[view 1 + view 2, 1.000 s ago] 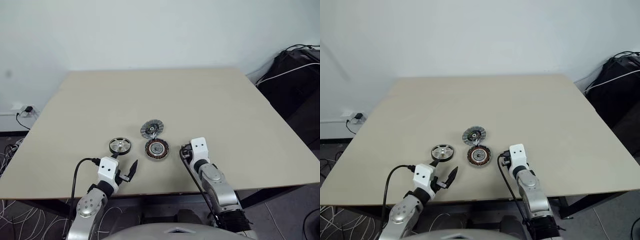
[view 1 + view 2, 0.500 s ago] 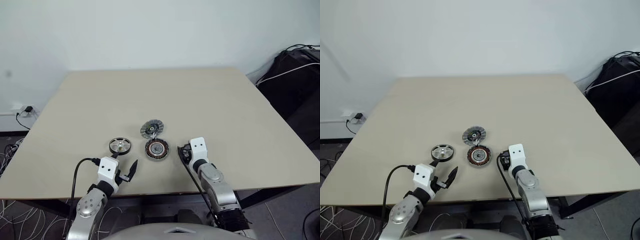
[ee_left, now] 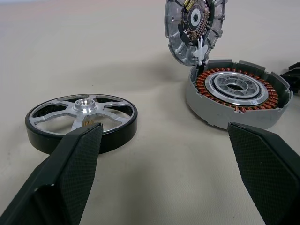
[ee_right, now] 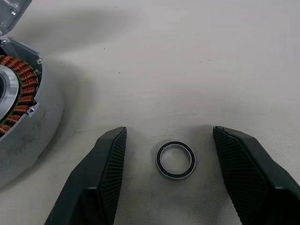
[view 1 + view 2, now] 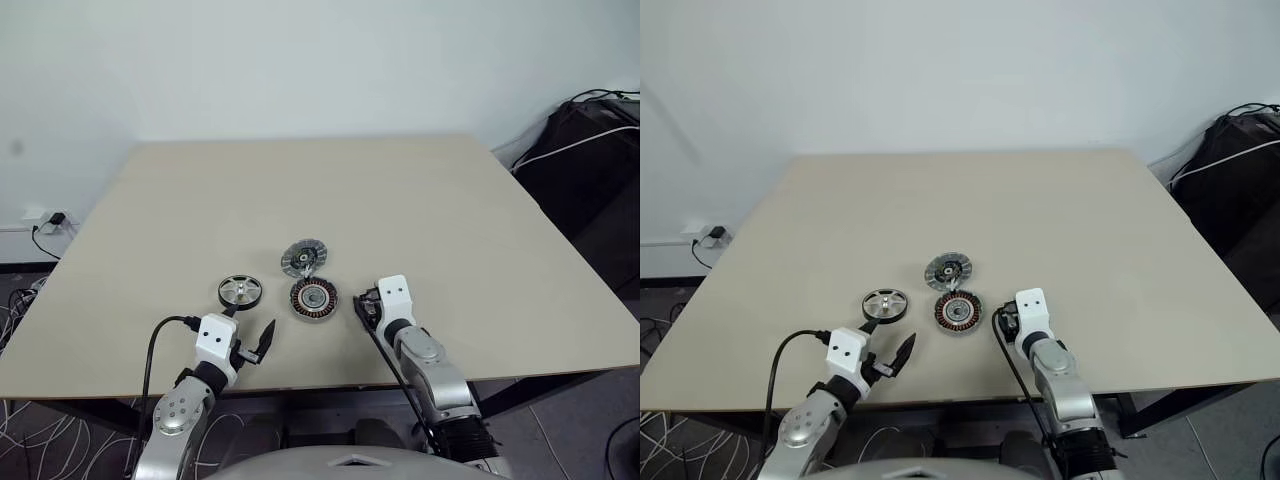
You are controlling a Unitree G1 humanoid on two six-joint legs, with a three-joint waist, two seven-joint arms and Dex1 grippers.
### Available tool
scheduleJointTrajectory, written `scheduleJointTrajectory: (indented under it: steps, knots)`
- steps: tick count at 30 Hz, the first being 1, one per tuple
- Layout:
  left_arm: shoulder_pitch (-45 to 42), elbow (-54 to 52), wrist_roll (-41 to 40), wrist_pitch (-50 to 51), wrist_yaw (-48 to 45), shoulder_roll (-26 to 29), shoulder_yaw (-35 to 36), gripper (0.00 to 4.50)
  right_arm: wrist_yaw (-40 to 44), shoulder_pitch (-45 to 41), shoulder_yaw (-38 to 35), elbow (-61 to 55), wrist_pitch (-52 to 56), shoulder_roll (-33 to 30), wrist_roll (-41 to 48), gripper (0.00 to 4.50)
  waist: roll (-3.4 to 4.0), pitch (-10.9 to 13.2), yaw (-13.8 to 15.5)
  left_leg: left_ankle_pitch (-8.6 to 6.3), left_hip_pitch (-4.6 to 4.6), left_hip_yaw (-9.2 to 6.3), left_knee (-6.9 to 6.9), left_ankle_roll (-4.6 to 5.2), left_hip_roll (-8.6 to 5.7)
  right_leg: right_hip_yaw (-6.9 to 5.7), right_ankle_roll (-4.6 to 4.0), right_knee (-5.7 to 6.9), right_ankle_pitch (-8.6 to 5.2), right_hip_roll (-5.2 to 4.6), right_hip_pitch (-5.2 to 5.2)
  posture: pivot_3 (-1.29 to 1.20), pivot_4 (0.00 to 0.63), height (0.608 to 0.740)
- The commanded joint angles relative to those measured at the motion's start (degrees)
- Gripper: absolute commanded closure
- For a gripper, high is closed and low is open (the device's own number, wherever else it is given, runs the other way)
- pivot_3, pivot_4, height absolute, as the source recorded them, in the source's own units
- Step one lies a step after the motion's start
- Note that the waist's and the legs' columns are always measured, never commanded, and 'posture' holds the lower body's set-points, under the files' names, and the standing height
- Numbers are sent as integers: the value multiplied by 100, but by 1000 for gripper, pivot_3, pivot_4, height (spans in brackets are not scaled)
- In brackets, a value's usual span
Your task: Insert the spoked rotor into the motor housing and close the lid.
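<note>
You have all three parts sitting on the bench (image 5: 420, 200), grouped toward its near edge and about midway along it. The spoked rotor (image 5: 240, 291) lies flat on the left of the group, a little apart from the others. The motor housing (image 5: 314, 298) sits to its right with its copper windings facing up. The lid (image 5: 304, 258) stands tilted up at the housing's far rim, its ribbed face turned toward you, and it touches the housing there.

Your left gripper (image 5: 252, 337) hangs just above the near edge, close to the rotor on its near side, fingers spread wide and holding nothing. In the left wrist view the rotor and housing lie beyond those fingers (image 3: 70, 154).

Your right gripper (image 4: 168, 164) is just right of the housing, fingers parted. A small dark ring (image 4: 175, 159) lies flat on the bench between them, touching neither.
</note>
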Motion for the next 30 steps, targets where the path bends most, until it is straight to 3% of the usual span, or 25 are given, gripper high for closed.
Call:
scheduleJointTrajectory:
  steps: [1,5,18,30]
  knots:
    - [-48,-184,5,-61,21,2,5,0,41,-14,2,-88,149,33,58,2629,-1,-1,-1,0,0,0,0,0,0,0,0,0,0,0,0,0,0,740]
    - [-63,-174,5,-56,26,-3,3,0,18,-26,-10,-135,156,41,43,3818,-1,0,0,0,0,-1,0,0,1,0,0,0,0,0,0,0,0,740]
    - [-110,-151,9,-48,21,-1,-14,0,505,-131,570,-1474,342,58,169,3815,12,17,-6,0,-6,-2,-2,0,2,1,0,0,-1,-3,-8,0,0,740]
    - [-66,-170,17,-79,69,-43,-21,0,677,-508,1308,-851,206,126,-70,3815,5,20,-3,0,-6,-1,-2,0,0,-1,0,-2,0,0,-8,0,0,740]
